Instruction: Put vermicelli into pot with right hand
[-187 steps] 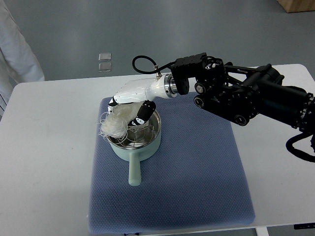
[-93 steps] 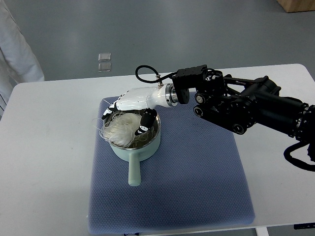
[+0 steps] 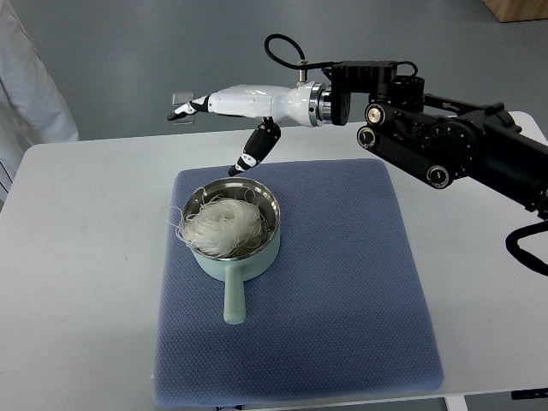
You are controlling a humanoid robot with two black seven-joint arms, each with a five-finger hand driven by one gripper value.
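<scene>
A pale green pot (image 3: 233,261) with a steel inside and a short handle pointing toward me stands on the blue mat (image 3: 342,291). A white nest of vermicelli (image 3: 222,225) lies in the pot, with a few strands hanging over its left rim. My right hand (image 3: 224,120) is white with black fingertips. It hangs above and behind the pot, with its fingers spread and nothing in them. Its black arm comes in from the right edge. The left arm does not show.
The mat lies on a white table (image 3: 77,274). A person's white sleeve (image 3: 30,86) shows at the far left, beyond the table. Two small clear squares (image 3: 181,98) lie on the grey floor behind the hand.
My right hand let go of the vermicelli into the pot, opened, and rose up and back away from the pot. The vermicelli now rests in the pot.
</scene>
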